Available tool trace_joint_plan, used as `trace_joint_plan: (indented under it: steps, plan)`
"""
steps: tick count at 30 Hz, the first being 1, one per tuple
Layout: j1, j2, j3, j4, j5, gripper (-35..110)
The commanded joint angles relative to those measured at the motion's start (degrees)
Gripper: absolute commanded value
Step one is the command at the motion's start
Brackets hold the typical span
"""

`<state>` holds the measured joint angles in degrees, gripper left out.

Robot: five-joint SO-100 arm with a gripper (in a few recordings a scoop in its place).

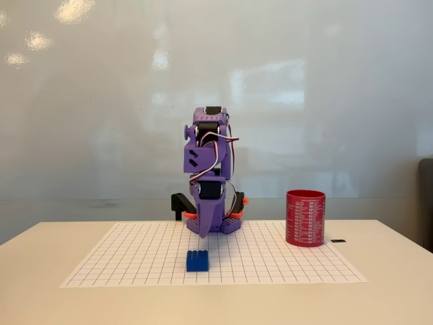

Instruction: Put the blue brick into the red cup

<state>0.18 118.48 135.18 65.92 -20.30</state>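
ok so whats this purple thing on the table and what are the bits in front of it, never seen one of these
The purple thing is a small robot arm, folded up on itself, with a two-finger gripper pointing down at the table. I cannot tell from here whether its fingers are open or shut, but it holds nothing. The picture comes from one still camera facing the arm at about table height. On the table lies a white sheet with a printed grid. On that sheet sits a small blue brick, just in front of the gripper and apart from it. To the right in the picture stands a red cup, upright.

purple arm [208,169], black motors, red-white cables
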Motion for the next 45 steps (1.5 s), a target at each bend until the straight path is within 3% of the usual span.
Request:
trace_joint_plan:
  steps: [1, 7, 13, 15, 16, 17, 28, 30, 34, 38, 39, 45]
  plan:
    - [-1.41, 0.0, -0.35, -2.72, 1.23, -1]
    - [-1.32, 2.64, -0.79, -7.82, 13.45, 0]
    - [-1.14, 1.41, 0.79, -7.73, 15.56, 15]
    - [-0.97, 1.41, 1.23, -6.42, 16.0, 31]
    - [-0.7, 1.23, 1.67, -5.27, 17.58, 57]
    - [-0.97, 0.97, 1.85, -4.13, 17.75, 60]
    - [3.78, -7.03, 3.43, -7.03, 12.3, 57]
    - [3.6, -9.67, 3.34, -9.23, 8.79, 43]
    - [4.22, -12.92, 3.25, -10.46, 5.19, 41]
    - [5.27, -14.85, 2.81, -12.57, 1.67, 18]
    - [5.36, -15.03, 2.64, -13.1, 0.18, 2]
    - [5.45, -15.47, 2.99, -13.1, -0.7, -1]
